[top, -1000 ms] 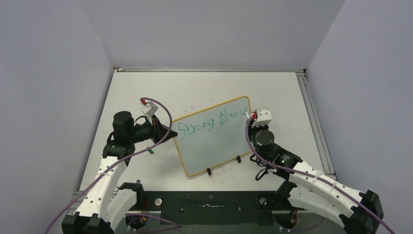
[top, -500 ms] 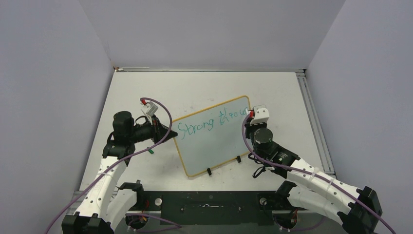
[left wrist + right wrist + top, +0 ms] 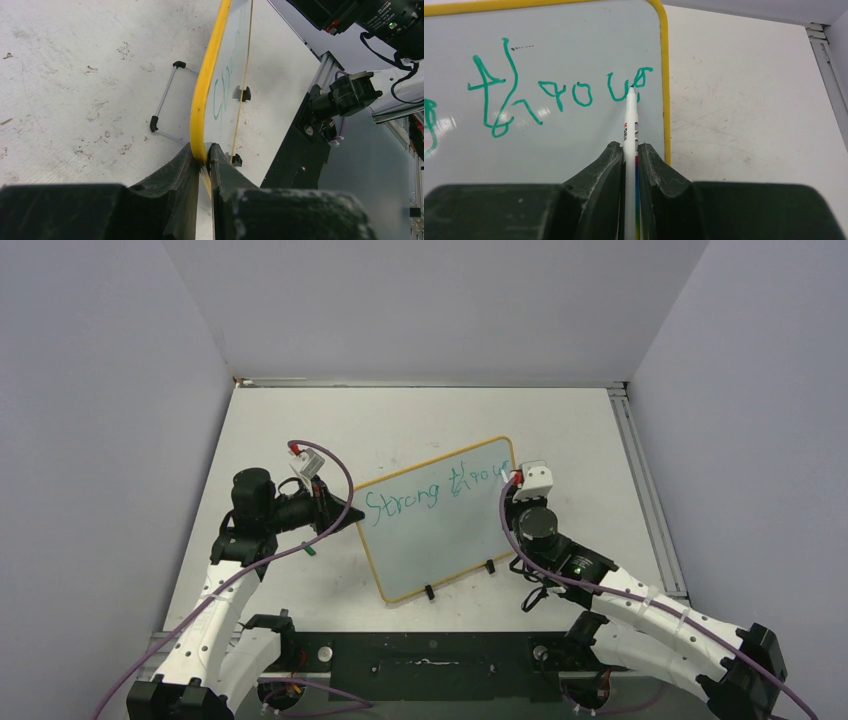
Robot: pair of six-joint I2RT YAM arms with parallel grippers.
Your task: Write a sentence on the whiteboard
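Note:
The whiteboard [image 3: 440, 530] with its yellow frame stands tilted on the table; two black clips sit on its near edge. The sentence [image 3: 432, 490] in green reads "Strong throug" in one line; its end also shows in the right wrist view [image 3: 559, 95]. My left gripper [image 3: 345, 513] is shut on the board's left yellow edge [image 3: 202, 120]. My right gripper [image 3: 512, 490] is shut on a white marker [image 3: 630, 125], whose tip touches the board at the last letter near the right edge.
A small green cap [image 3: 310, 550] lies on the table left of the board. A thin wire stand [image 3: 165, 107] lies beside the board's edge. A metal rail [image 3: 640, 490] runs along the table's right side. Grey walls enclose the table.
My right gripper has shifted a little left with the marker, adding to the last green letter at the board's right edge. The left arm has not moved.

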